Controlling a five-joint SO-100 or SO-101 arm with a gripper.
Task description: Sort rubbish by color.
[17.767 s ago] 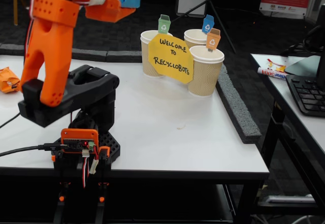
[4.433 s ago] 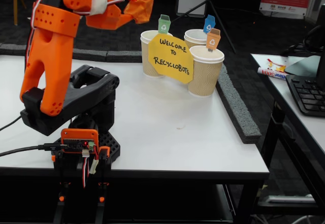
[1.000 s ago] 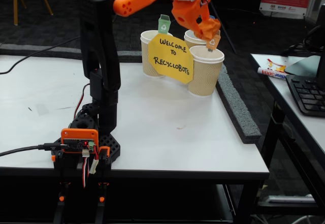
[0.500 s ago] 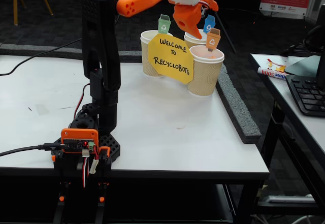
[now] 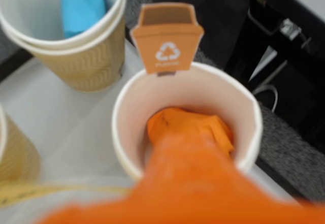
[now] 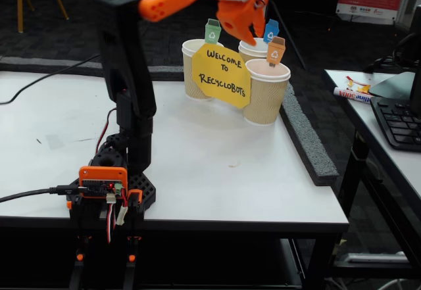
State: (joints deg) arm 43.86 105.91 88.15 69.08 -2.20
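Orange wad (image 5: 189, 127) in cup (image 5: 127, 127) | tool (image 6: 245, 35) above, apart

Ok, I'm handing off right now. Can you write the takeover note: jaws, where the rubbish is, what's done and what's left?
Gripper: above the cups, nothing seen in the jaws; open or shut can't be told.
Orange wad: inside the cup with the orange bin tag.
Light blue wad: inside the neighbouring cup.
Done: orange and blue sorted.
Left: the green wad, not visible in either view; find it, then drop it in the cup with the green tag.
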